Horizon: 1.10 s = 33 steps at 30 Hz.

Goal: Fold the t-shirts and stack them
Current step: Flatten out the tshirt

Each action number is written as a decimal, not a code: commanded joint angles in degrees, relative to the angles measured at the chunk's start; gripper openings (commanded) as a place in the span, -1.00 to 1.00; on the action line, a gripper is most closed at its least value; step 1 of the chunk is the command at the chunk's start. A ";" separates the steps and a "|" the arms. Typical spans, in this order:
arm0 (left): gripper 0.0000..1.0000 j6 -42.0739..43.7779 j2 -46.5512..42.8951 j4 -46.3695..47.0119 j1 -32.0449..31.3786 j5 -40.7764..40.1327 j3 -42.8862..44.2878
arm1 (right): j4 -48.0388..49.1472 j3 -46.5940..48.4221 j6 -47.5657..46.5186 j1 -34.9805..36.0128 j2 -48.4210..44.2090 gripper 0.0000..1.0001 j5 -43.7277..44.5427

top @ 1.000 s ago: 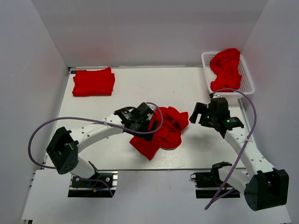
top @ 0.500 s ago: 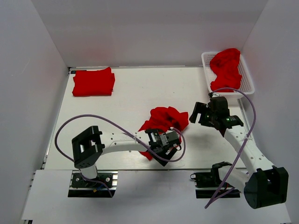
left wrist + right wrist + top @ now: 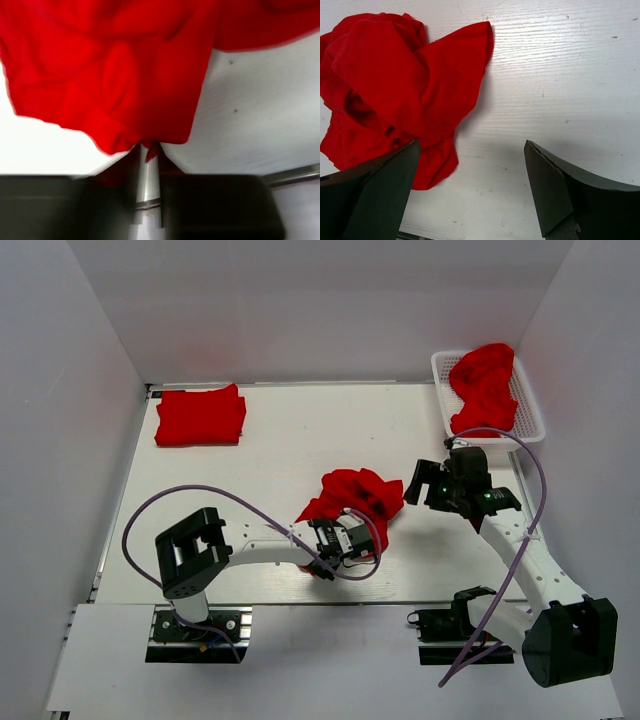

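Observation:
A crumpled red t-shirt (image 3: 358, 498) lies mid-table; it fills the top of the left wrist view (image 3: 110, 65) and sits upper left in the right wrist view (image 3: 390, 75). My left gripper (image 3: 328, 556) is low at the shirt's near-left edge, shut on a pinch of its hem (image 3: 148, 148). My right gripper (image 3: 421, 484) stands open just right of the shirt, its fingers (image 3: 560, 195) wide apart over bare table, touching no cloth. A folded t-shirt (image 3: 200, 416) lies at the back left.
A white lattice basket (image 3: 528, 412) at the back right holds another bunched red t-shirt (image 3: 482, 386). White walls enclose the table on three sides. The left arm's purple cable (image 3: 180, 502) loops over the near-left table.
My left gripper moved from on top of the crumpled shirt down to its near edge and shut on the hem. The shirt's near part stayed spread out. The right arm stayed put.

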 commanded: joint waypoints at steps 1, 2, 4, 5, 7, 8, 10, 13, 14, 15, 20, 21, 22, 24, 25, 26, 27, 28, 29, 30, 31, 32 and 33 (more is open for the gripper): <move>-0.77 -3.81 -2.26 1.54 0.25 -5.04 0.35 | -0.64 2.31 -1.87 0.08 -0.05 0.80 -2.04; -1.00 -5.31 -3.31 0.06 0.77 -6.36 0.35 | -0.73 2.22 -3.97 0.26 -0.05 0.80 -3.96; -1.00 -8.99 -4.37 -2.32 0.77 -10.22 1.93 | -0.64 1.87 -6.43 0.52 0.04 0.80 -7.22; -1.00 -10.49 -5.16 -3.63 0.77 -11.64 1.94 | -0.29 1.70 -6.97 0.61 0.13 0.80 -8.62; -1.00 -14.62 -8.41 -7.15 1.30 -15.06 2.73 | 0.93 1.00 -8.21 1.48 0.22 0.80 -10.39; -1.00 -15.68 -9.73 -7.77 1.30 -16.04 2.73 | 1.20 0.90 -8.21 1.92 0.48 0.80 -10.22; -1.00 -17.36 -13.58 -9.10 2.00 -18.32 3.25 | 1.56 0.90 -8.82 2.63 0.83 0.80 -8.73; -1.00 -16.84 -17.11 -7.26 2.62 -19.99 2.03 | 1.47 1.52 -9.88 4.82 2.41 0.80 -6.18; -1.00 -16.84 -18.43 -7.25 3.14 -20.00 2.02 | 1.64 1.52 -9.88 5.26 3.55 0.80 -5.56; -1.00 -16.84 -18.44 -7.25 3.15 -20.87 2.02 | 1.82 1.34 -10.23 5.53 3.99 0.80 -5.38; -1.00 -16.84 -19.14 -8.30 3.76 -21.41 2.63 | 4.28 2.31 -8.38 8.16 9.79 0.80 -5.20; -1.00 -16.84 -18.53 -8.31 4.28 -21.41 2.64 | 4.80 2.31 -8.04 8.52 10.75 0.80 -4.77; -1.00 -16.84 -18.53 -8.83 4.29 -20.88 2.64 | 5.68 2.48 -7.68 8.78 10.94 0.80 -4.24; -1.00 -16.84 -18.53 -8.83 4.29 -20.88 2.64 | 6.21 2.66 -5.67 8.87 11.64 0.80 -0.14; -1.00 -16.84 -18.53 -8.83 4.29 -20.88 2.64 | 6.65 2.66 -5.57 8.96 12.08 0.80 0.67; -1.00 -16.84 -18.53 -8.14 4.81 -20.88 2.64 | 7.26 2.66 -5.48 9.13 12.08 0.80 1.20; -1.00 -16.84 -18.53 -8.13 4.82 -20.88 2.64 | 7.79 2.57 -5.22 9.22 12.34 0.80 1.56; -1.00 -16.84 -18.53 -8.13 4.82 -20.88 2.64 | 8.76 2.40 -5.22 9.14 12.78 0.78 1.56; -1.00 -16.84 -18.53 -8.13 4.82 -20.88 2.64 | 8.85 2.57 -5.31 9.13 13.05 0.78 1.56; -1.00 -16.84 -18.53 -8.13 4.82 -20.88 2.64 | 9.81 2.66 -5.22 9.22 13.66 0.73 1.13; -1.00 -16.84 -18.53 -8.13 5.34 -20.88 2.64 | 10.43 2.83 -5.22 9.40 14.53 0.73 1.03; -1.00 -16.84 -18.53 -8.13 5.34 -20.88 2.64 | 10.78 3.10 -5.31 9.49 14.98 0.70 0.86; -1.00 -16.84 -18.53 -8.13 5.34 -20.88 2.64 | 10.96 3.62 -5.22 9.31 15.85 0.70 0.77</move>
